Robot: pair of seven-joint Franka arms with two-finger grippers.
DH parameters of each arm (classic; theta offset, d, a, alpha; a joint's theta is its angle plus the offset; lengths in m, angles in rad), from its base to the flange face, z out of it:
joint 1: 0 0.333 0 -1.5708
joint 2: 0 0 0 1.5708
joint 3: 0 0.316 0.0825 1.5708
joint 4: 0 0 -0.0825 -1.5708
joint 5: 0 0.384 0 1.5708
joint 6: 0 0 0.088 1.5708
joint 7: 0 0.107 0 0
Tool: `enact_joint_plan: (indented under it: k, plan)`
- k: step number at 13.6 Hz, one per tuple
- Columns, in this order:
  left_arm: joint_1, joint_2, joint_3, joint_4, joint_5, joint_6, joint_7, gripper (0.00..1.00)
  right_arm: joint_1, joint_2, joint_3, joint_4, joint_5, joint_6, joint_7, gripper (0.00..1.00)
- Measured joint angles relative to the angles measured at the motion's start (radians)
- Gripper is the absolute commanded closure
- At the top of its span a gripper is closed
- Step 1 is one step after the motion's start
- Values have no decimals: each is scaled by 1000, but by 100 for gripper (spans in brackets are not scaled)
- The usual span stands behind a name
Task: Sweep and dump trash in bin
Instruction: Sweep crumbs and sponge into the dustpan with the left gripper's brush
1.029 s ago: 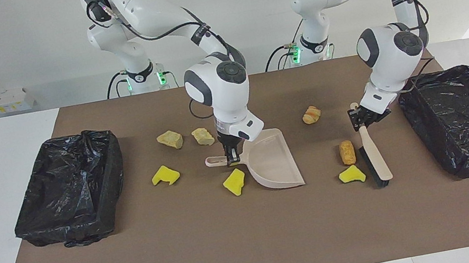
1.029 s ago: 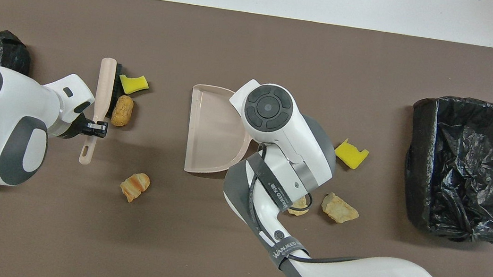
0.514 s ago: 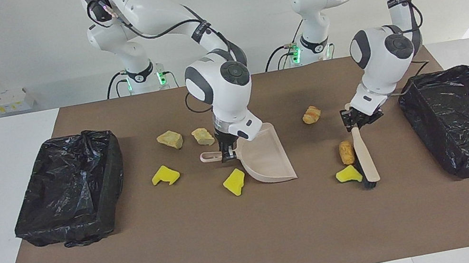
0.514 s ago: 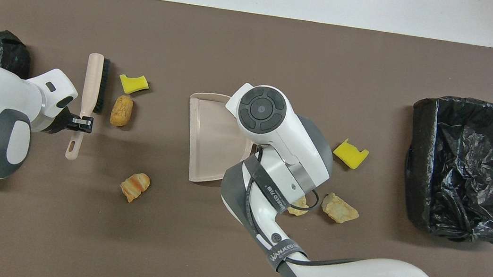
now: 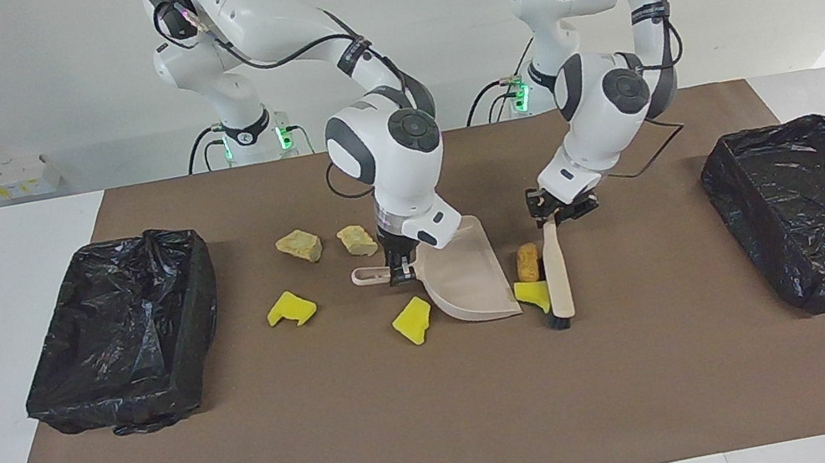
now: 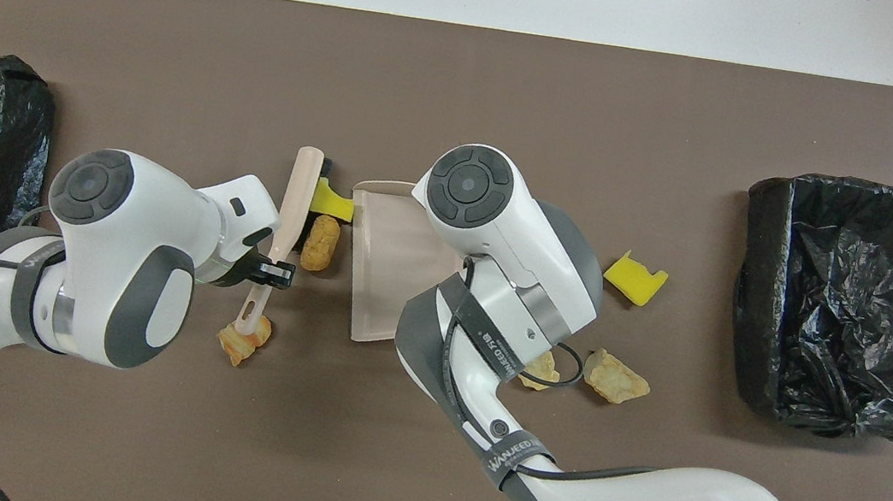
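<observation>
My right gripper [image 5: 396, 270] is shut on the handle of the beige dustpan [image 5: 463, 278], which lies mid-mat [image 6: 388, 269]. My left gripper [image 5: 557, 210] is shut on the beige brush [image 5: 556, 274], whose bristles rest on the mat beside the pan's mouth [image 6: 294, 196]. A yellow sponge chunk [image 5: 532, 293] and a brown bread piece [image 5: 527, 262] sit between brush and pan edge. Other trash: two yellow chunks [image 5: 413, 320] [image 5: 290, 308], two beige lumps [image 5: 299, 245] [image 5: 356, 240], and a brown piece [image 6: 243, 340] under the brush handle's end.
A bin lined with a black bag [image 5: 112, 403] stands at the right arm's end of the brown mat. A second black-lined bin [image 5: 762, 238] stands at the left arm's end. The mat [image 5: 447, 429] is bare on the part farthest from the robots.
My left arm has swept the brush toward the dustpan, pushing the yellow chunk and the brown piece up to the pan's mouth. The dustpan has shifted slightly toward the robots.
</observation>
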Motion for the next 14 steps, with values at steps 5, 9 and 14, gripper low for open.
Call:
enact_joint_plan:
  k: [5,9,14]
  plan:
    - [-130,-39,0,-18,-156,6,-229,100,-1,4,0,1,0,9,0,100]
    - [-155,-84,-1,-18,-188,11,-514,100,-1,4,0,2,0,12,0,100]
    - [-122,-236,20,-23,4,-251,-803,100,0,5,0,3,0,26,0,100]
